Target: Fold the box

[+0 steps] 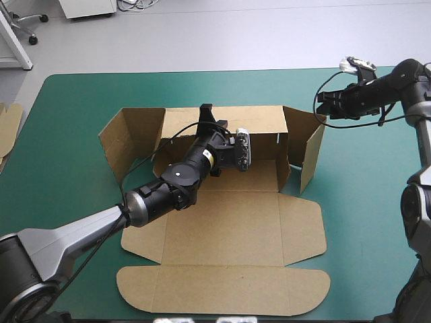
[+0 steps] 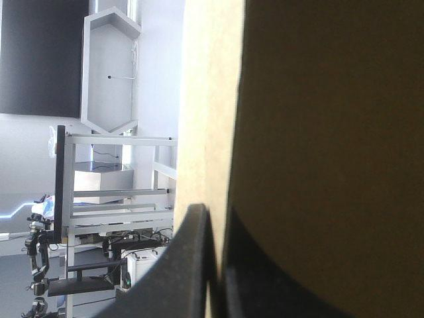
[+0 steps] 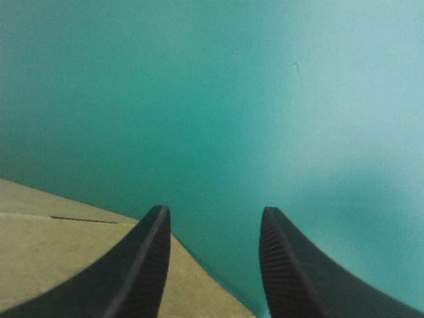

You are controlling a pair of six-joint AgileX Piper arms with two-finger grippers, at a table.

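Two grippers, one brown box (image 1: 222, 222). The box sits mid-table on the teal-green cover (image 1: 67, 175), part-folded. Back wall (image 1: 259, 120) is upright. Left flap (image 1: 128, 134) and right flap (image 1: 313, 151) stand at the far corners. Front panels and lid (image 1: 222, 291) lie flat toward the near edge.

L gripper (image 1: 206, 110) is at the back wall's top edge, reaching in over the base. It's clamped on the board: in the wrist view the board's edge rises from betw. the black fingers (image 2: 192, 265), which are all but together.

R gripper (image 1: 323, 102) hovers over the cover near the right flap's far top corner. Its fingers are apart w/ nothing betw. them.

Spare board (image 1: 7, 128) shows at the table's left edge.
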